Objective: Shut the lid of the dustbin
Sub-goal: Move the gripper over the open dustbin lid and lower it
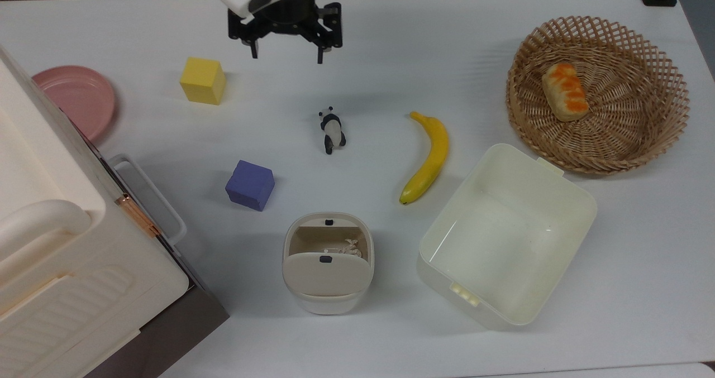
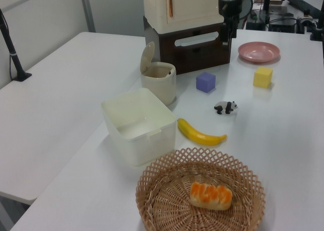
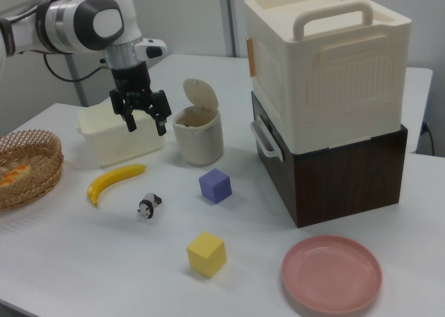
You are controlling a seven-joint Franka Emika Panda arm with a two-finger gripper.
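Dustbin, small white rounded-square plastic [image 1: 328, 294] [image 2: 159, 82] [image 3: 198, 136], stands on the white desk [image 1: 391, 60] between the purple cube [image 1: 249, 185] and the cream open tub [image 1: 505, 235] in the top view. Its beige-grey flap lid [image 1: 327, 274] [image 2: 147, 56] [image 3: 200, 94] is tilted up, bin mouth open. Black two-finger gripper [image 1: 288, 54] [image 3: 146, 125] hangs above the desk well apart from the bin, near the yellow cube [image 1: 203, 80]; jaws wide, holding nothing.
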